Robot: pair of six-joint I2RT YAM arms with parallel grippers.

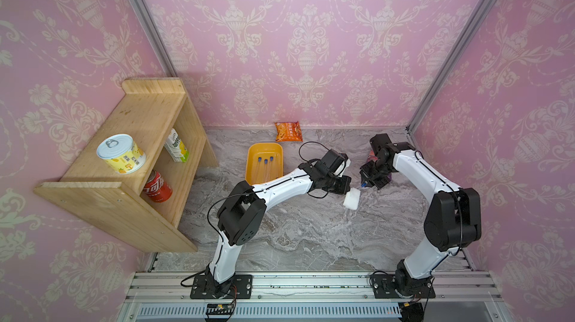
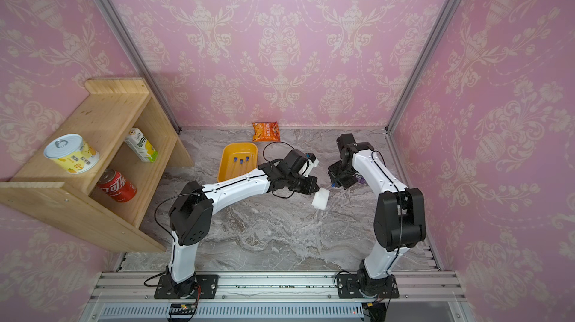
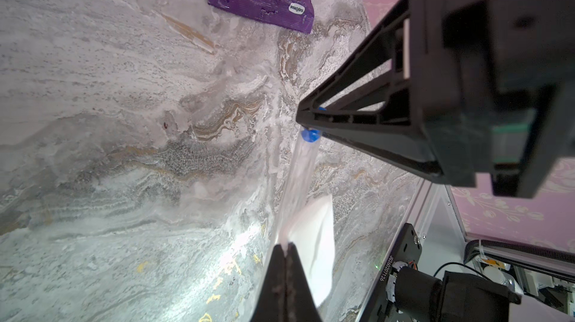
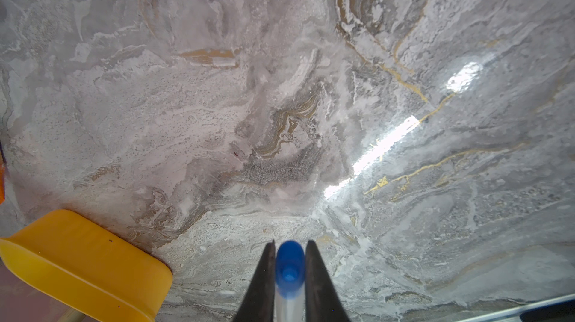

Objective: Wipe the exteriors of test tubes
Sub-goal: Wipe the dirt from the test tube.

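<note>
Now R fingers (image 4: 259, 277) pinch a test tube (image 4: 289, 266) at its blue cap; L fingers (image 3: 274, 280) pressed together on folded white wipe (image 3: 314, 239).

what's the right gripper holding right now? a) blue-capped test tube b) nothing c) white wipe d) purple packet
a: in the right wrist view the right gripper pinches the test tube at its blue cap, while the white wipe sits in the left gripper.
</note>
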